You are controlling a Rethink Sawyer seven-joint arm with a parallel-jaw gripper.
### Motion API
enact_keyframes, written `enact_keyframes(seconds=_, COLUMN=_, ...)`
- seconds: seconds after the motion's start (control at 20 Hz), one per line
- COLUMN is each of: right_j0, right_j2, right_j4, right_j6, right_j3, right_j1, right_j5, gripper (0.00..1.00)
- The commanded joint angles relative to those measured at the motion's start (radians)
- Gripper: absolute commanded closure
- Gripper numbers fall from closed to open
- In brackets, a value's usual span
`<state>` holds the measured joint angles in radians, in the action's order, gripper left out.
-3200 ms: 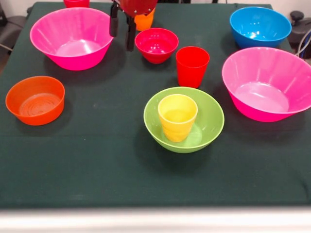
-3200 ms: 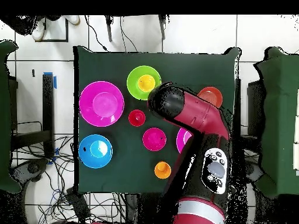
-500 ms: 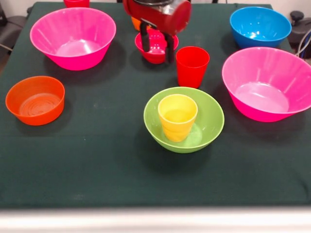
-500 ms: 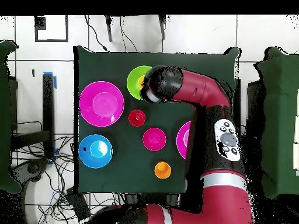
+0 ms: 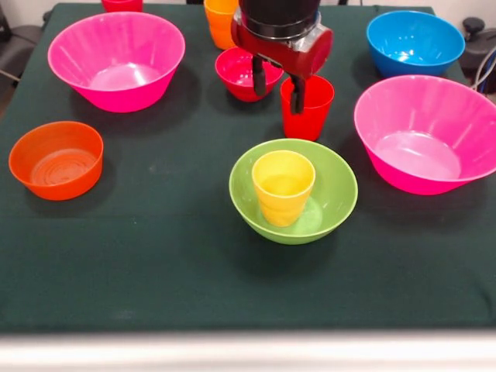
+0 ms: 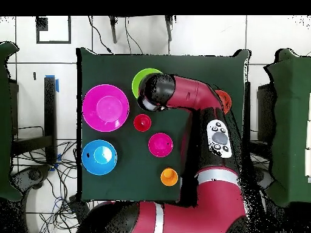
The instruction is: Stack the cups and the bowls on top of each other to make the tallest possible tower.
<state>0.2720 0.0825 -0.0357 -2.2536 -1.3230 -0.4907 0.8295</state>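
Note:
My gripper point(image 5: 277, 87) is open and empty, hanging between the small crimson bowl point(image 5: 235, 68) and the red cup point(image 5: 313, 116). One finger point(image 5: 297, 94) overlaps the red cup's rim; I cannot tell if it touches. The yellow cup point(image 5: 283, 186) stands upright in the lime-green bowl point(image 5: 341, 194), in front of the gripper. The orange bowl point(image 5: 56, 159) sits alone at the left. The orange cup point(image 5: 219, 19) stands at the back. In the overhead view my arm point(image 6: 182, 97) covers most of the green bowl point(image 6: 141, 77).
Two large hot-pink bowls stand at the back left point(image 5: 116, 58) and at the right point(image 5: 426, 132). The blue bowl point(image 5: 415, 40) is at the back right. A red vessel point(image 5: 122, 4) shows at the top edge.
The gripper has moved from beside the left pink bowl, past the crimson bowl, to the red cup. No cup or bowl has moved.

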Motion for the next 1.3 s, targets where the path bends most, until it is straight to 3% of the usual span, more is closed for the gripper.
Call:
enact_keyframes(seconds=0.05, right_j0=-0.028, right_j2=-0.026, right_j4=-0.111, right_j6=0.052, right_j3=0.017, right_j1=0.031, right_j5=0.112, gripper=0.00)
enact_keyframes(seconds=0.4, right_j0=-0.004, right_j2=-0.060, right_j4=-0.156, right_j6=0.109, right_j3=-0.039, right_j1=-0.044, right_j5=0.100, gripper=0.00)
enact_keyframes(seconds=0.55, right_j0=0.017, right_j2=-0.052, right_j4=-0.163, right_j6=0.138, right_j3=0.013, right_j1=-0.033, right_j5=0.146, gripper=0.00)
enact_keyframes(seconds=0.7, right_j0=0.038, right_j2=-0.054, right_j4=-0.185, right_j6=0.176, right_j3=0.008, right_j1=-0.059, right_j5=0.145, gripper=0.00)
enact_keyframes(seconds=1.0, right_j0=0.107, right_j2=-0.022, right_j4=-0.216, right_j6=0.236, right_j3=0.042, right_j1=-0.059, right_j5=0.112, gripper=0.00)
enact_keyframes(seconds=1.05, right_j0=0.123, right_j2=-0.010, right_j4=-0.223, right_j6=0.247, right_j3=0.094, right_j1=-0.030, right_j5=0.112, gripper=0.00)
enact_keyframes(seconds=1.2, right_j0=0.186, right_j2=0.052, right_j4=-0.197, right_j6=0.270, right_j3=0.074, right_j1=-0.015, right_j5=0.037, gripper=0.00)
enact_keyframes(seconds=1.3, right_j0=0.210, right_j2=0.081, right_j4=-0.196, right_j6=0.285, right_j3=0.118, right_j1=0.014, right_j5=0.041, gripper=0.00)
